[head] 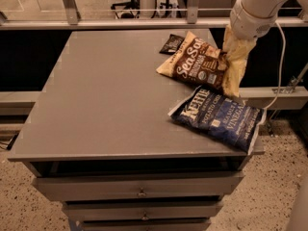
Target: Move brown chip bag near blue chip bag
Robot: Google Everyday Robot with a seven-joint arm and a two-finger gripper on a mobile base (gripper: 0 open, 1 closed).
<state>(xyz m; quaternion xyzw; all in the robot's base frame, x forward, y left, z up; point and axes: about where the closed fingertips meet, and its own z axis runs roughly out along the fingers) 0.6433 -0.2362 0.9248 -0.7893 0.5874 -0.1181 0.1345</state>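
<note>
The brown chip bag lies at the table's right rear. Its left end rests on the top, and its cream-yellow right end is raised. My gripper hangs from the white arm at the upper right and is opening at that raised end, with the bag's yellow edge folded over the fingers and hiding them. The blue chip bag lies flat at the front right corner, just in front of the brown bag. The two are almost touching.
A small dark bar wrapper lies behind the brown bag near the rear edge. The grey table has drawers below its front. A white cable hangs off the right side. A metal rail runs behind.
</note>
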